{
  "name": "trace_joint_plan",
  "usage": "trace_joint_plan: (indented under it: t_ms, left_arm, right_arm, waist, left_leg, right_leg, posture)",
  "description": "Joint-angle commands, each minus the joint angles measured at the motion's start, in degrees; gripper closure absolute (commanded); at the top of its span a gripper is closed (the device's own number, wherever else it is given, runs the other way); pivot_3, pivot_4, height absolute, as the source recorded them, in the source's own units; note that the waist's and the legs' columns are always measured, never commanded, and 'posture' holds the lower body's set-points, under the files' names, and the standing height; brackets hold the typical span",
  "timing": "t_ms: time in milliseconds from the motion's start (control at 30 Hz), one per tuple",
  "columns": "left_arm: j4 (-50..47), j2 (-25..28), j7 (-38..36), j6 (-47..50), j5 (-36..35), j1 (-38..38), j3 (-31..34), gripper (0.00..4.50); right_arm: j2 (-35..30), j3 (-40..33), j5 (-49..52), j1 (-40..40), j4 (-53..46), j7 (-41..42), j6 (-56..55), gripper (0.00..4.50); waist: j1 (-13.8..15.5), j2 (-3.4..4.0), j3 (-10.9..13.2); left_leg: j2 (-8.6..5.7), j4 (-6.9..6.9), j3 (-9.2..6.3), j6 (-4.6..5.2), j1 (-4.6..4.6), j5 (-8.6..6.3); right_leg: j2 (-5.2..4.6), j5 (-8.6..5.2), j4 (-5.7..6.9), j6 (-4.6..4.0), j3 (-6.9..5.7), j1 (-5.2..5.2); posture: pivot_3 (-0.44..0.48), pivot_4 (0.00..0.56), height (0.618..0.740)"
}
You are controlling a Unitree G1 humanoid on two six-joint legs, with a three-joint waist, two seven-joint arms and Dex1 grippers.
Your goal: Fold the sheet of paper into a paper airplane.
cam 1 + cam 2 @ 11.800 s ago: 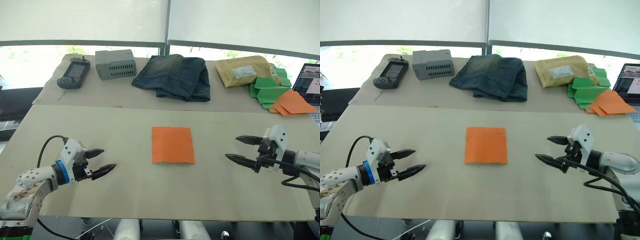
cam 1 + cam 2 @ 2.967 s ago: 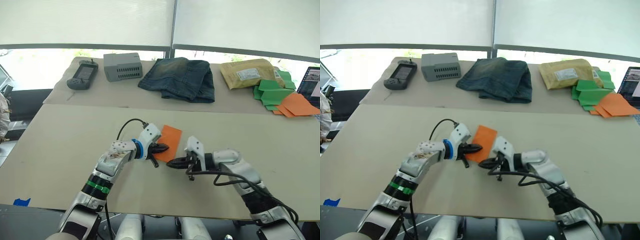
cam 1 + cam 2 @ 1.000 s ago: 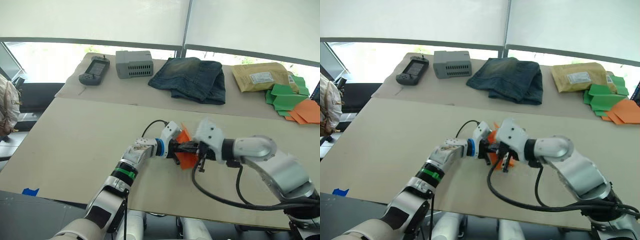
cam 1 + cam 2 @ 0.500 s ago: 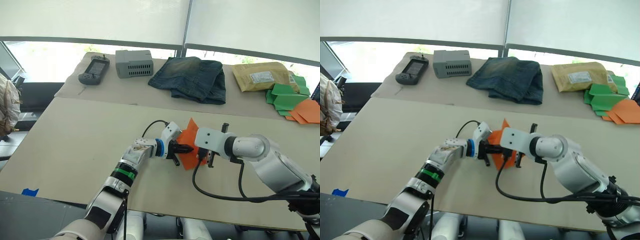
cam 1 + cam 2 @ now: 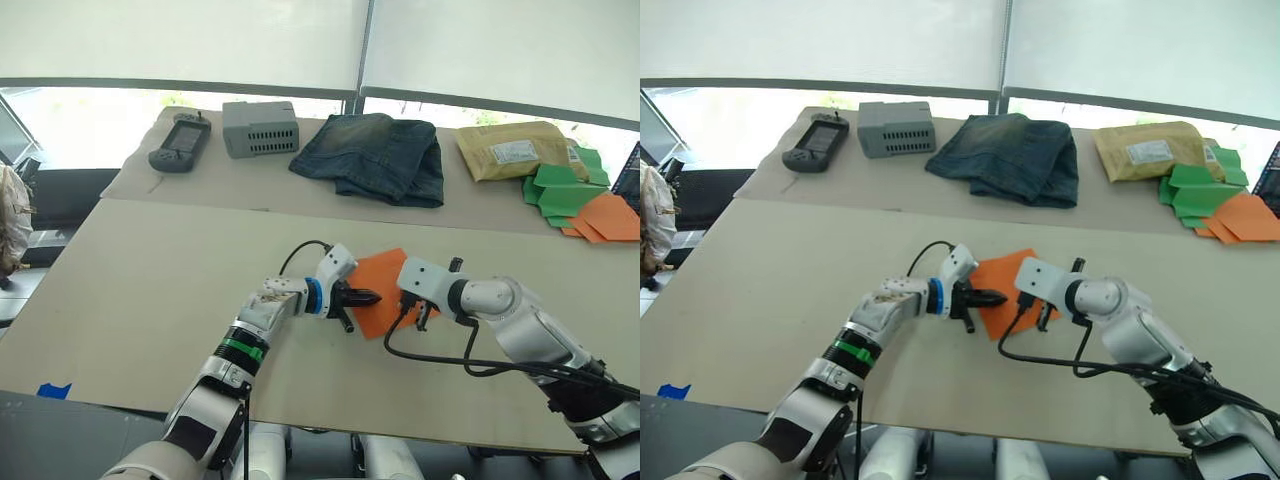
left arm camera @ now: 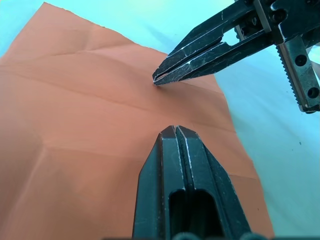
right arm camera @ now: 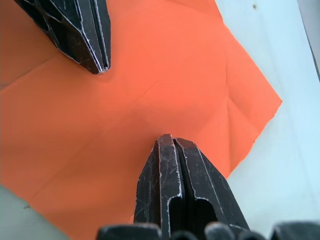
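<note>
The sheet of paper [image 5: 384, 284], bright orange with several crease lines, lies spread nearly flat at the middle of the near table. My left gripper [image 6: 175, 129] is shut, its tip resting on the paper's left part. My right gripper [image 7: 167, 137] is shut too, its tip on the paper from the right side. The two tips point at each other a short way apart, as the left wrist view shows with the right gripper's fingertips [image 6: 159, 79]. Neither gripper holds the sheet.
On the back table lie a handheld device [image 5: 179, 147], a grey box [image 5: 260, 128], folded jeans [image 5: 372, 155], a tan padded envelope [image 5: 514, 151], green paper shapes [image 5: 556, 187] and other orange sheets [image 5: 606, 216]. A seam runs between the two tables.
The paper, bunched and partly standing between the grippers a second ago, now lies opened and flatter. My right gripper has drawn back to the right. The camera view has shifted slightly.
</note>
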Motion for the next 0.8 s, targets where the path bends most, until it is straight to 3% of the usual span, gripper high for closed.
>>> trace_joint_plan:
  t_ms: [33,433,800]
  left_arm:
    - [-4.13,0.81,0.90,0.94,-0.50,0.54,1.23,4.50]
    - [-13.57,6.39,3.49,5.59,-1.93,4.26,4.48,4.50]
    - [-16.44,5.94,1.70,7.54,-1.11,5.73,-0.37,4.50]
  right_arm:
    - [1.40,0.41,1.55,2.58,-0.06,3.00,2.28,4.46]
    - [6.16,-5.99,16.25,7.41,-17.31,6.53,27.16,4.46]
    - [5.58,-3.86,14.20,4.18,-12.37,3.64,21.14,4.46]
  waist:
    - [-0.20,0.00,0.00]
    - [-1.30,-0.01,-0.01]
    - [-1.83,-0.01,-0.01]
  left_leg:
    - [0.02,-0.01,-0.01,0.00,0.00,0.00]
    - [0.07,-0.08,-0.08,0.00,0.06,0.00]
    - [0.08,-0.08,-0.03,0.00,0.12,0.00]
  right_leg:
    - [0.02,0.00,0.00,0.00,0.00,0.00]
    - [0.05,-0.03,0.06,-0.05,-0.01,0.00]
    - [0.06,-0.04,0.08,-0.06,0.00,-0.02]
  posture:
    - [0.000,0.150,0.728]
    - [0.000,0.150,0.728]
    - [0.000,0.150,0.728]
